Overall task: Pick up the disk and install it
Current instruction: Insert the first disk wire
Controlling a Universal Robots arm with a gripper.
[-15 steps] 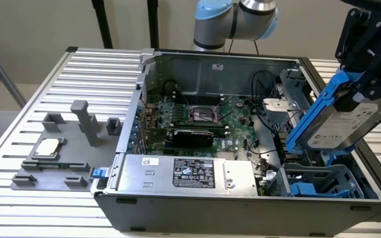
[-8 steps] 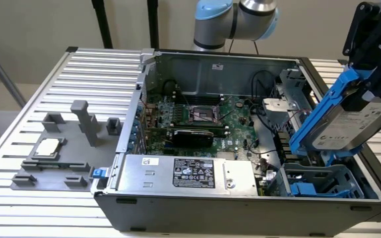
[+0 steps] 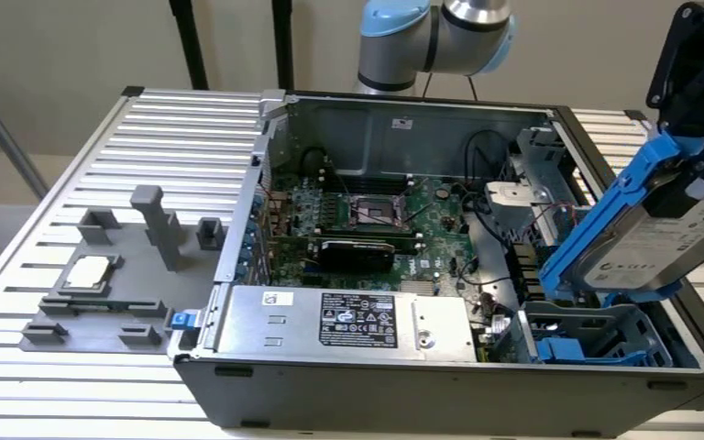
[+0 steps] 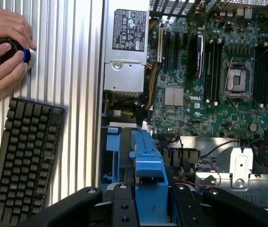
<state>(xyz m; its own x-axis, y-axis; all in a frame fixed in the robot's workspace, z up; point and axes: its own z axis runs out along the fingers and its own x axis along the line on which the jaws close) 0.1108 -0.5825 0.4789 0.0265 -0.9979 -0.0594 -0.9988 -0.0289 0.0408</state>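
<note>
The disk (image 3: 652, 234), a silver-grey hard drive with a white label in a bright blue carrier, hangs tilted above the open computer case at the exterior view's right. My gripper (image 3: 700, 170) is shut on its upper part. Below the disk, at the case's front right corner, lies a drive bay (image 3: 597, 335) with blue plastic inside. In the wrist view the blue carrier's edge (image 4: 145, 161) runs out from between my black fingers (image 4: 119, 203), over the blue bay rails (image 4: 112, 151).
The open case holds a green motherboard (image 3: 365, 211) and a big silver box with a black label (image 3: 352, 321). A small square silver chip (image 3: 87, 273) sits on a grey fixture on the slatted table. A person's hands (image 4: 1, 52) and a keyboard (image 4: 25, 156) lie beside the case.
</note>
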